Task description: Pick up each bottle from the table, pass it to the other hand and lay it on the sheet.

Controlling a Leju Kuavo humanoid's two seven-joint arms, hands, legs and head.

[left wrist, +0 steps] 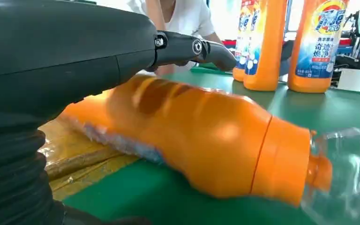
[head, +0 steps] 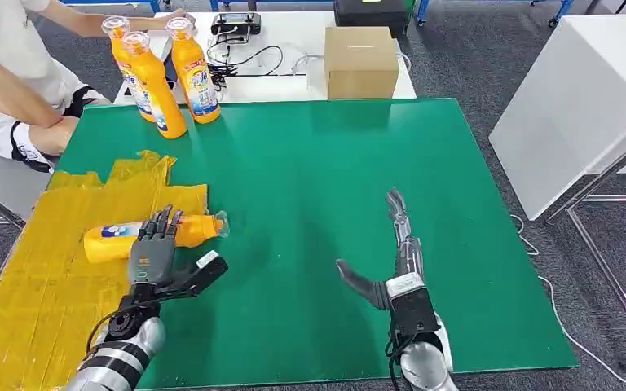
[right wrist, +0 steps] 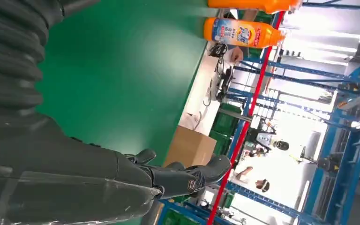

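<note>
The left hand [head: 156,248] is seen with fingers extended over a lying orange bottle [head: 143,236]; whether contact is made cannot be told, and nothing is gripped. This bottle is laid on its side at the edge of the crinkled yellow sheet [head: 41,277], its clear cap [head: 222,221] projecting over the green table [head: 318,179]. A blue and white label is carried on it; its writing cannot be read. The right hand [head: 391,261] is held open over the table, fingers straight, thumb spread. Farther off, three upright orange bottles [head: 163,81] of smooth plastic are grouped at the table's far corner; "PRO" and Chinese characters are legible on their labels in the left wrist view. To the right of them a plain cardboard box [head: 361,61] is placed.
</note>
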